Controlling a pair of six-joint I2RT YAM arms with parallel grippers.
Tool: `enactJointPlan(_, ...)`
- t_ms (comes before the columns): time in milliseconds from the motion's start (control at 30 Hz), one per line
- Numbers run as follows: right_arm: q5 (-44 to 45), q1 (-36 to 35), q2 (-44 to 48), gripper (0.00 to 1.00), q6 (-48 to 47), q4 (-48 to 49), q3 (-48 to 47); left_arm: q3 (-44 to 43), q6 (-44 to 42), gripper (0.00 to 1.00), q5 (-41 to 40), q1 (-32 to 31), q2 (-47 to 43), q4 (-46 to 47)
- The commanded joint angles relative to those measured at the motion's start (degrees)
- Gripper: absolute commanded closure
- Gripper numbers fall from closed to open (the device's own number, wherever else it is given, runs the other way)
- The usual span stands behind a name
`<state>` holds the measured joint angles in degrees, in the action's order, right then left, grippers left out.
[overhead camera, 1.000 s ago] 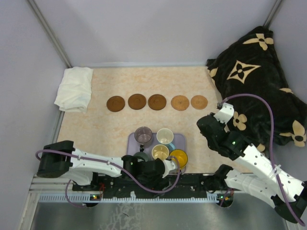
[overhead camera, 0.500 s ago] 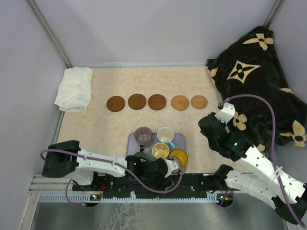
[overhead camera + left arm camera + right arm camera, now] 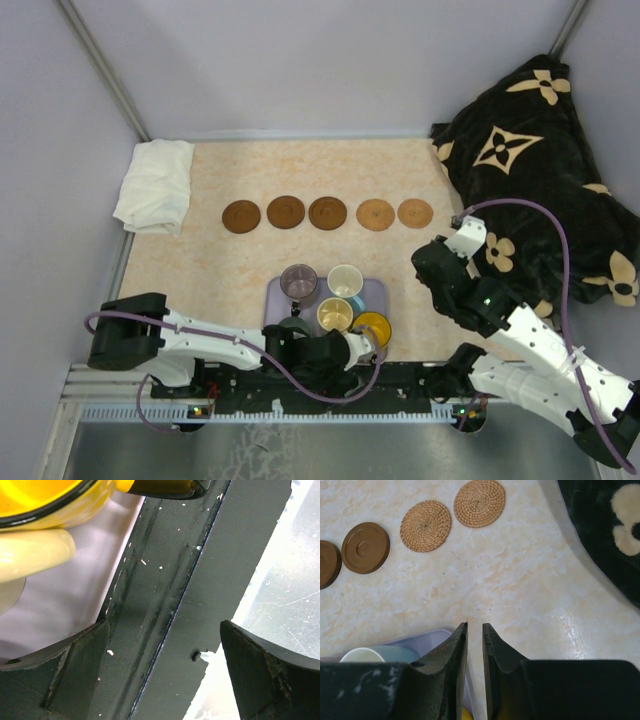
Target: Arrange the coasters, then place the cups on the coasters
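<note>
Five round brown coasters lie in a row across the table: dark ones and tan woven ones. The cups stand together on a lavender tray: purple-grey, light blue, cream, orange-yellow, and grey-green half hidden by the left arm. My left gripper is open and empty at the tray's near edge, just below the orange-yellow cup. My right gripper hovers right of the tray, slightly open and empty.
A folded white cloth lies at the back left. A black blanket with beige flowers fills the right side. A dark rail runs along the table's near edge under the left gripper.
The left arm has shifted slightly to the right along the tray's near edge. The right arm has barely moved. Cups and coasters are where they were.
</note>
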<state>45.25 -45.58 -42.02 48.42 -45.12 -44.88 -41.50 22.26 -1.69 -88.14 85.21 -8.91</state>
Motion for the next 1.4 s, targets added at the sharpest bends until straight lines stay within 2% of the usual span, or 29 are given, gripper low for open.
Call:
enactJointPlan(0, 1.46, 0.31, 0.43, 0.8, -0.84, 3.03, -0.12, -1.66, -2.24, 0.0, -7.86, 1.98, 2.3, 1.47)
enactJointPlan(500, 1.17, 0.3, 0.49, 0.8, -0.97, 2.86, 0.25, -1.59, -3.63, 0.0, -8.79, 4.03, 2.47, 2.33)
enactJointPlan(767, 0.99, 0.32, 0.71, 0.8, -1.59, 2.92, -0.19, 0.04, -3.75, 0.01, -1.79, 3.87, -0.82, 2.6)
enactJointPlan(967, 0.01, 0.23, 0.52, 0.81, -2.59, 3.13, -1.26, -0.08, -3.77, 0.01, -0.74, 0.65, -4.27, 0.77)
enactJointPlan(1100, 0.37, 0.23, 1.04, 0.81, -3.62, 2.9, -2.12, -2.96, -3.33, 0.01, -4.62, -3.23, -5.58, -2.26)
enactJointPlan(1200, 1.84, 0.23, 1.02, 0.8, -5.84, 2.49, -3.99, -5.6, -2.25, 0.01, -7.99, -3.75, -7.67, -4.12)
enactJointPlan(1367, 4.61, 0.26, -0.49, 0.75, -9.37, 2.18, -7.95, -5.32, -0.84, 0.0, -21.51, -3.61, -16.44, -4.41)
